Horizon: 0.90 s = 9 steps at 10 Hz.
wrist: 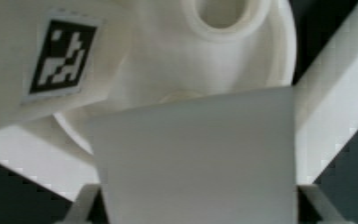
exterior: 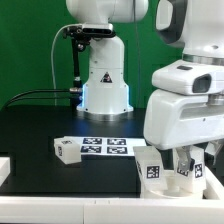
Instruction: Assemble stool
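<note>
**A:** Where is the stool right now?

**B:** The round white plastic seat fills the wrist view. It has an upright white leg with a black-and-white square tag on it and one round socket facing the camera. In the exterior view it sits at the lower right of the frame, under the arm and partly hidden by the legs and the white front rail.

**A:** And the gripper?

**B:** The gripper hangs right over that spot. In the wrist view a plain white plastic block, which I take for a short chunky leg, spans the whole gap between the two grey fingers. So I read them as pinching that leg, not spread. I can't tell whether the leg's far end touches the seat.

**A:** Which step, then?

**B:** My judgement is fitting a leg into the seat. Whether the held leg already stands in its socket I can't tell; just past it is an empty socket.

**A:** What does the next move call for?

**B:** Make sure the leg is in its socket, twist it there, keep it square to the seat, then let go. If it is tilted it could jam or push the seat aside.

**A:** Anything else around?

**B:** Another white tagged leg lies left of centre on the black table, just beside the marker board. The white robot base stands behind.
</note>
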Each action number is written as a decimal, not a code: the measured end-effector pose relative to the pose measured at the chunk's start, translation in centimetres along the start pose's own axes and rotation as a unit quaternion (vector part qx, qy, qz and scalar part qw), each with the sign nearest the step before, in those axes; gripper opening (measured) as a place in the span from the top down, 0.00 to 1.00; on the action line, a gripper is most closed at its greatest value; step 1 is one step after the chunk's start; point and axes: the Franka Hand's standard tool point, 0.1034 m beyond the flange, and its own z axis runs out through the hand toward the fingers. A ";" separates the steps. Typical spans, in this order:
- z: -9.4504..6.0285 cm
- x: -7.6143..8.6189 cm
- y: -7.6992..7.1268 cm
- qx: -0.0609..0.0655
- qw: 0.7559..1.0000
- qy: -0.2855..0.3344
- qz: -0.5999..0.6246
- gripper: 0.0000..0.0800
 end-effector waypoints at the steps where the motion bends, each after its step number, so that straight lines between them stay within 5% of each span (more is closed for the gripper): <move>1: 0.0 0.0 -0.1 0.001 0.997 0.000 0.071 0.58; 2: 0.0 0.1 -0.2 0.012 0.985 0.002 0.170 0.58; 4: -0.1 0.1 0.3 0.056 0.940 0.002 0.336 0.58; 9: 0.0 0.1 0.1 0.057 0.883 -0.007 0.465 0.57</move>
